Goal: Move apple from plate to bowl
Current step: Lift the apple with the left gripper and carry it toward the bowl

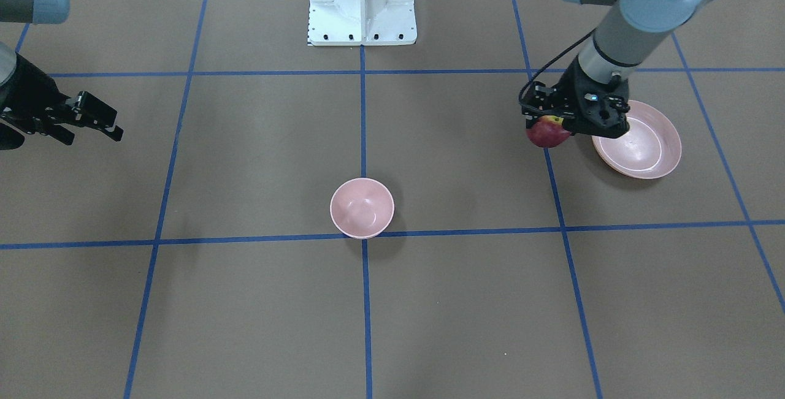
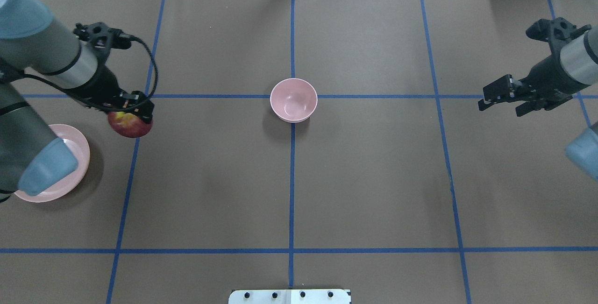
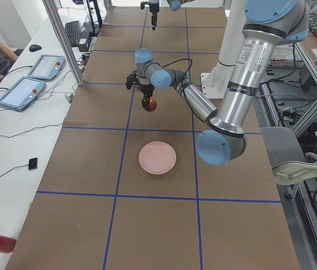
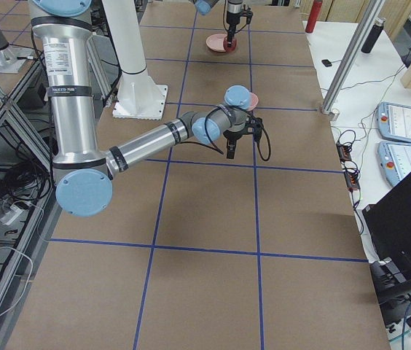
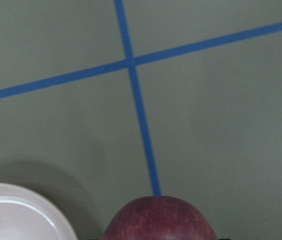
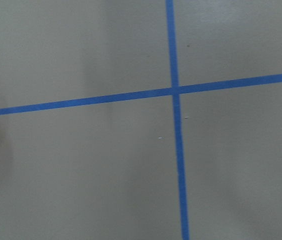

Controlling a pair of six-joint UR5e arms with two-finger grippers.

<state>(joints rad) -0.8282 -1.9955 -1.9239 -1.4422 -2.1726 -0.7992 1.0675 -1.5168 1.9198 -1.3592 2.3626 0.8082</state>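
Half the job looked done: the apple [image 2: 127,127] was off the plate [image 1: 650,154], hanging above the table just beside the plate's rim and clamped in the left gripper [image 2: 135,113]. The bowl [image 2: 293,100] sat empty near the table's centre, well apart from the apple. By my judgement 2 steps were left: the carry across and the release over the bowl. The right gripper [image 2: 502,98] hung spread and empty, far off to the right.

The left arm [image 2: 28,154] covers much of the plate [image 2: 83,154]; wrist view crops the apple [image 5: 160,220].
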